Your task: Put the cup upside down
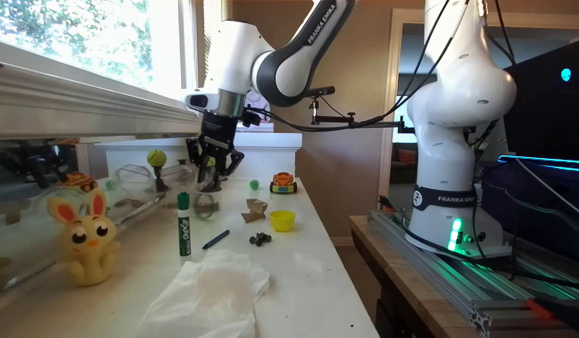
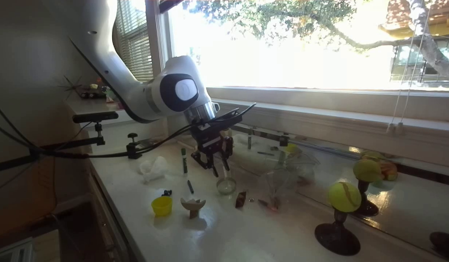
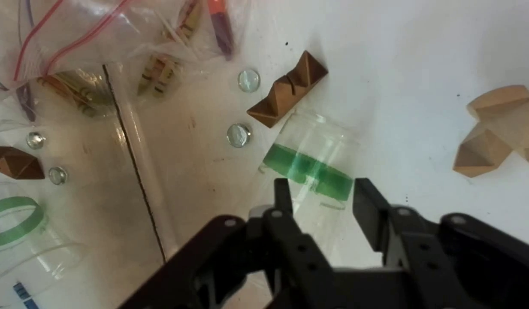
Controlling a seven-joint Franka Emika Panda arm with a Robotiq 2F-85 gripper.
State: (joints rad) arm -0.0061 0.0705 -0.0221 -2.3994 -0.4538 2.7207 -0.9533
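A clear cup with a green band [image 3: 309,171] lies on the white counter, apparently on its side, in the wrist view. It also shows faintly in both exterior views [image 1: 206,206] [image 2: 226,186]. My gripper [image 3: 322,182] is open, its fingers apart above the cup. The left finger covers part of the cup; the right fingertip is beside the green band's edge. In both exterior views the gripper [image 1: 209,183] [image 2: 222,172] points down over the cup. Contact cannot be told. A small yellow cup [image 1: 282,220] stands upright near the counter's front edge; it shows only in the exterior views [image 2: 162,206].
A brown folded piece [image 3: 288,90] and glass beads [image 3: 238,135] lie by the clear cup. A plastic bag with crayons [image 3: 118,56], a tan folded piece [image 2: 193,206], a green marker [image 1: 184,225] and a tennis ball on a stand [image 2: 343,196] surround it. A reflective backsplash runs behind.
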